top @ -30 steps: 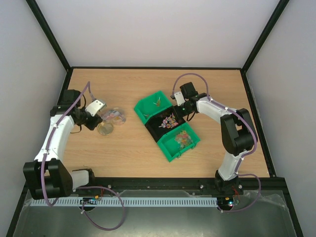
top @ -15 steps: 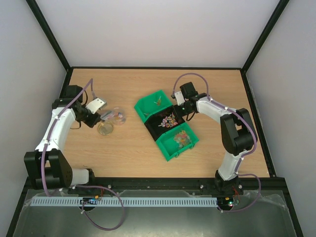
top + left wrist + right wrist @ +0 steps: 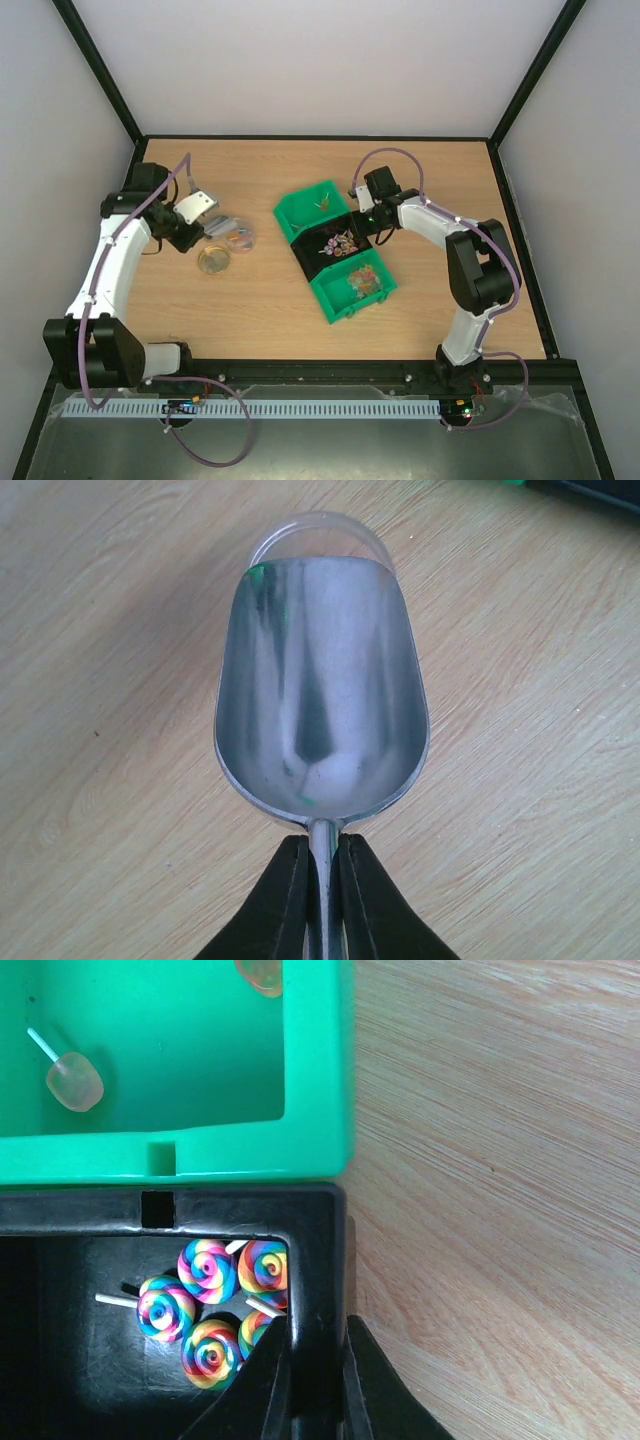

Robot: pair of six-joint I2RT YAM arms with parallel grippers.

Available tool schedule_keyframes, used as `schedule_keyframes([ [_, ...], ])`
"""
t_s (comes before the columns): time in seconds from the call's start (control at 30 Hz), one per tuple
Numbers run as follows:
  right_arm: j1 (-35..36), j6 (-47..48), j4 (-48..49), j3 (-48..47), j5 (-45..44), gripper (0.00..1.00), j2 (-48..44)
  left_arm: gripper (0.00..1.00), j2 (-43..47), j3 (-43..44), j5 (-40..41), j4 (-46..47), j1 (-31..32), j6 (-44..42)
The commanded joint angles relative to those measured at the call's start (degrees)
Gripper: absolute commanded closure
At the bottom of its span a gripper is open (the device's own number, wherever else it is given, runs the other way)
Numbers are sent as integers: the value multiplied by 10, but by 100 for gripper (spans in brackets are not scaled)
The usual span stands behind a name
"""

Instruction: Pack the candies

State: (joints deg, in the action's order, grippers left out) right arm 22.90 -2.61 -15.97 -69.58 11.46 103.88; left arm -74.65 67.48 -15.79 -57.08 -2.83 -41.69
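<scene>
The row of bins has swung a little toward the left arm, and my left hand [image 3: 322, 852] has drawn back with the scoop [image 3: 320, 720]. That hand is clamped on the scoop's handle. The bowl is empty, and its tip overlaps a clear round tub [image 3: 318, 530] on the desk [image 3: 520, 780]. My right hand [image 3: 315, 1345] pinches the wall of the black bin [image 3: 90, 1215]. The candies [image 3: 362, 283] lie in the near green bin [image 3: 323, 303], and swirl lollipops [image 3: 208, 1270] lie in the black one.
</scene>
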Motion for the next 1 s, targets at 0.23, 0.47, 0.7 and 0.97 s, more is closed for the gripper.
schedule_keyframes([
  [0.23,8,-84,8,24,-2,99,-9,98,28,60,-4,-65,60,-29],
  [0.47,15,-108,24,41,-4,99,-21,98,35,81,-24,-77,180,2],
  [0.7,25,-125,39,53,-15,99,-31,98,-37,85,11,-37,308,105],
  [0.97,27,-138,46,64,-14,99,-50,98,-142,136,81,-29,382,148],
])
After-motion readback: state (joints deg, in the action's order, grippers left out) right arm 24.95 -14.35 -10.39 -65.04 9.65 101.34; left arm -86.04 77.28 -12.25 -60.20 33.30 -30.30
